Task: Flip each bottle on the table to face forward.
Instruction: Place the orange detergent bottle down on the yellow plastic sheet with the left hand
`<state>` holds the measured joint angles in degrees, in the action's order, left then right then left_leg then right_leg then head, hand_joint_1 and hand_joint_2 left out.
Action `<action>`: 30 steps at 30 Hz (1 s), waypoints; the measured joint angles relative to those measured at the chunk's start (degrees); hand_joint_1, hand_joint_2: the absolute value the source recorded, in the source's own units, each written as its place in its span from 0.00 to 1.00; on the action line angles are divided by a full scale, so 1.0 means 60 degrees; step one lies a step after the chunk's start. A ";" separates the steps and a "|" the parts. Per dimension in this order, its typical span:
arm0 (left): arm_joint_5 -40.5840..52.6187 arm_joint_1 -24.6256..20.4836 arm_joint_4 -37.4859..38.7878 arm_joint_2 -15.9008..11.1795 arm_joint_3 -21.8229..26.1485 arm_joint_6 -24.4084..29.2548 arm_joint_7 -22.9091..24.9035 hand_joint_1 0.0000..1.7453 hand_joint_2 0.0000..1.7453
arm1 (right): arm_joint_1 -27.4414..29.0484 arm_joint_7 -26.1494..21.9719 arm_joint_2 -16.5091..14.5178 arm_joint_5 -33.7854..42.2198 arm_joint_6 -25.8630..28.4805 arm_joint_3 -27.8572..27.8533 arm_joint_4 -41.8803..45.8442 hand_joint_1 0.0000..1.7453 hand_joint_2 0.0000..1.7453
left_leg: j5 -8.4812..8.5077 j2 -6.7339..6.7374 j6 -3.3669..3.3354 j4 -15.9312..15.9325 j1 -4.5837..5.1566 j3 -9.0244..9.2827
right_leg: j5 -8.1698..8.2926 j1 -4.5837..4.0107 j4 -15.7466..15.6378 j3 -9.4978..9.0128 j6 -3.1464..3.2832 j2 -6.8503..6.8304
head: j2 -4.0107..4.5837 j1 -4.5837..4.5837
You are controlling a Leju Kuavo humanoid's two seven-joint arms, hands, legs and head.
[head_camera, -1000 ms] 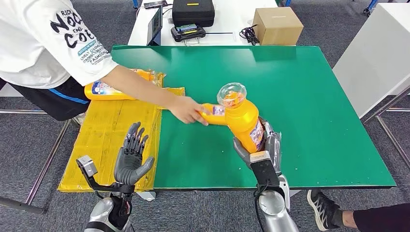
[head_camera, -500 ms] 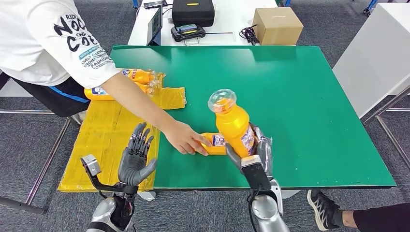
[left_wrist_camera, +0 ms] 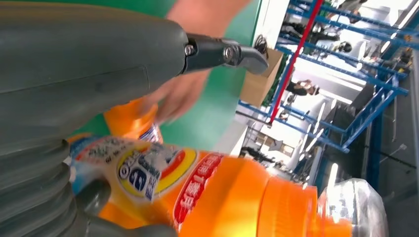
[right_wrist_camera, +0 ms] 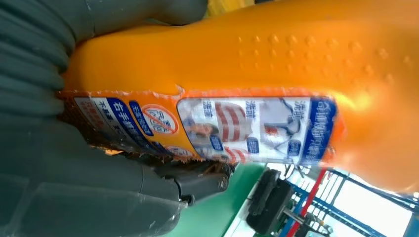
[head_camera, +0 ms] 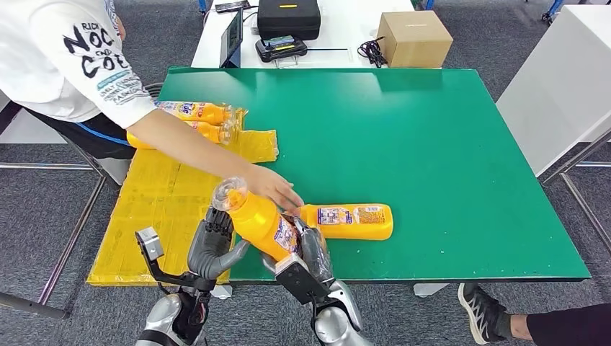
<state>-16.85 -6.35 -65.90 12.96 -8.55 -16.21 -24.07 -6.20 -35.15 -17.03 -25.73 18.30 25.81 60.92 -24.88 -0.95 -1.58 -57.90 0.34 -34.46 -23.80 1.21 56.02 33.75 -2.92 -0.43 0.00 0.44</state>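
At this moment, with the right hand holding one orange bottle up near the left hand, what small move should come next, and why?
Probably close the left hand on the held bottle to take it over. The right hand grips its base, tilted clear of the green table, and the left hand's fingers already lie against its side. A person's hand reaches in close, so go slowly.

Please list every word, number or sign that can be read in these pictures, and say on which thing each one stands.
"NOC" and "COE": partly readable black lettering on the person's white T-shirt; the other lines there are too small or cut off.
Prohibition sign, a red circle with a slash: label of the held bottle.
Chinese label text on the held bottle: "洗" can be read, the rest is too blurred.
Label of the lying bottle: too small.
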 joint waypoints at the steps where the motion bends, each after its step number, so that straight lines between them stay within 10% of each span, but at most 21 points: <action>1: -0.0004 0.0003 0.0000 0.0001 -0.0021 -0.0005 0.0015 0.00 1.00 | -0.0070 -0.0011 -0.0012 0.0010 0.0024 0.0068 -0.0189 0.99 1.00 | 0.0000 0.0002 0.0000 0.0000 0.0001 0.0000 | 0.0000 0.0001 0.0000 0.0000 0.0000 0.0001 | 0.0000 -0.0002; 30: -0.0126 0.0015 -0.0004 -0.0006 -0.0397 -0.0885 0.0093 0.00 1.00 | -0.0895 0.0066 -0.0179 0.0224 0.0130 0.0652 -0.1376 1.00 1.00 | 0.0000 0.0003 0.0000 -0.0001 0.0001 -0.0001 | 0.0000 -0.0001 0.0000 0.0003 0.0000 0.0002 | 0.0000 0.0002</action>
<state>-17.61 -6.26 -65.92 12.92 -10.93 -21.52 -23.51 -11.57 -34.75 -18.10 -24.38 19.08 29.72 52.66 -24.88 -0.94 -1.58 -57.91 0.34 -34.47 -23.80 1.21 56.02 33.77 -2.93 -0.42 0.00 0.45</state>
